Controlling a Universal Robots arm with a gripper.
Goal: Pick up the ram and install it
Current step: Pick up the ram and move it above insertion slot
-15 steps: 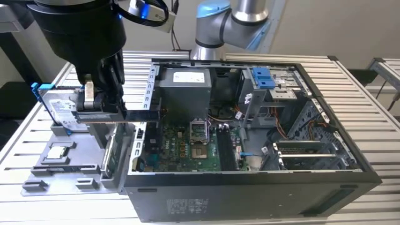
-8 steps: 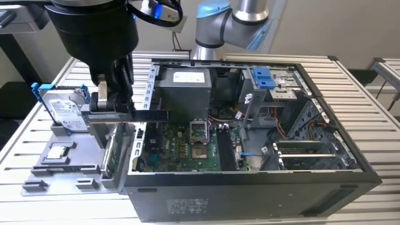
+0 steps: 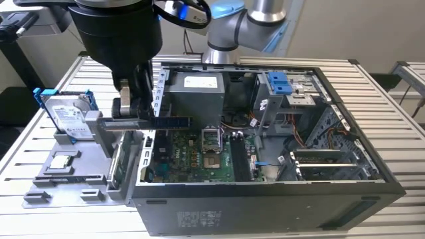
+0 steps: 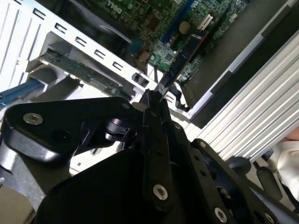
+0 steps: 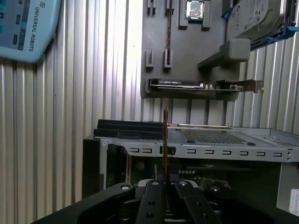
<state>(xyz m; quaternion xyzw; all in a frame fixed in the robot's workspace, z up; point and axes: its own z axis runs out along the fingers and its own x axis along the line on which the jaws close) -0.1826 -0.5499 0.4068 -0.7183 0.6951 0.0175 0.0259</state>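
The fingers are clamped together near the middle of the ram, so the stick is off the desk and in the air. It runs out on both sides of the fingertips with its long axis roughly level. In the exterior view one end points toward that view's right and reaches over the open computer case's wall above the edge of the green motherboard. In the first wrist view it shows edge-on as a thin line, which suggests its flat faces stand upright. The long dark slots lie beyond the end over the case, further to the exterior view's right. Their length seems to run across the stick's axis rather than along it, though I cannot count them surely. There is one arm and one ram. Behind the fingers a grey tray carries one hard drive with blue rails, one green card with a metal bracket standing on edge, and one small square chip.
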